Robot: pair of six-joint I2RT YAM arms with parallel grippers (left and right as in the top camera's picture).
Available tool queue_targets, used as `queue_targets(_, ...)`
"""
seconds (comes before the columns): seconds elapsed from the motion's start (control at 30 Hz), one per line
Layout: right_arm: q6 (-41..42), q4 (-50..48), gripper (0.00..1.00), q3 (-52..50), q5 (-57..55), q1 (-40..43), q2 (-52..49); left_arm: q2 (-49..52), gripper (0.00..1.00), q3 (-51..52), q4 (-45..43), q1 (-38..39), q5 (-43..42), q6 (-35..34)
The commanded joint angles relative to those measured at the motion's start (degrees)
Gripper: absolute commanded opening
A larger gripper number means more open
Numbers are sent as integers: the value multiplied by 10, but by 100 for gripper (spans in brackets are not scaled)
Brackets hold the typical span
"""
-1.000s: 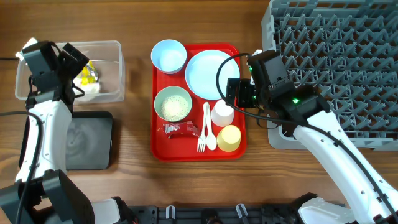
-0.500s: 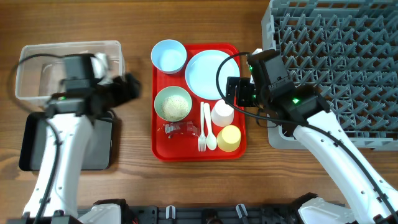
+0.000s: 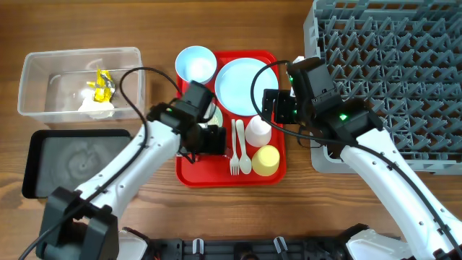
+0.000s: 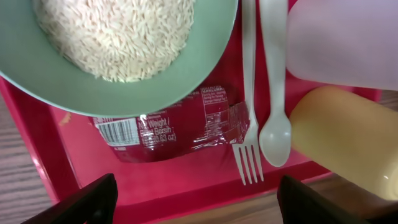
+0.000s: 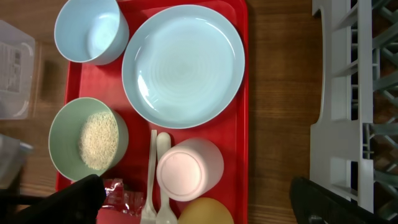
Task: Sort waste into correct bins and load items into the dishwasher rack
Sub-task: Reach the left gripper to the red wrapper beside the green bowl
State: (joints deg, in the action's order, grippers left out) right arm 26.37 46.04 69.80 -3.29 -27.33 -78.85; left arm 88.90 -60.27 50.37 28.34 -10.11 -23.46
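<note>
My left gripper is open and empty over the red serving tray, just above the red-and-clear wrapper, which lies beside the pale green bowl holding white rice. The white fork and spoon lie next to the white cup and yellow cup. The yellow foil wrapper and white tissue lie in the clear tub. The black tray holds nothing. My right gripper is open beside the light blue plate and bowl.
The red serving tray carries all the dishes. The grey dishwasher rack fills the right side, with its near left corner next to my right arm. Bare wood shows between the tray and the rack.
My left arm has swung from the clear tub across to the red tray, leaving the yellow wrapper and tissue in the tub. The right arm has not moved.
</note>
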Motion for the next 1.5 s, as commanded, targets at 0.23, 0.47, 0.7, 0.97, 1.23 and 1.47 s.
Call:
queue_targets(0.23, 6, 1, 100, 6, -12, 0, 4, 54, 80, 5, -6, 56, 120, -118)
queue_targets(0.47, 6, 3, 100, 6, -12, 0, 4, 99, 79, 5, -47, 56, 143, -117)
queue_targets(0.7, 6, 3, 100, 6, -12, 0, 4, 110, 80, 5, -71, 56, 147, -117)
queue_targets(0.97, 6, 3, 100, 6, -12, 0, 4, 113, 52, 5, -62, 56, 140, -117)
queue_targets(1.23, 6, 3, 100, 6, -12, 0, 4, 113, 42, 14, -43, 57, 115, -117)
queue_targets(1.47, 6, 3, 100, 6, -12, 0, 4, 113, 66, 14, 7, 57, 105, -91)
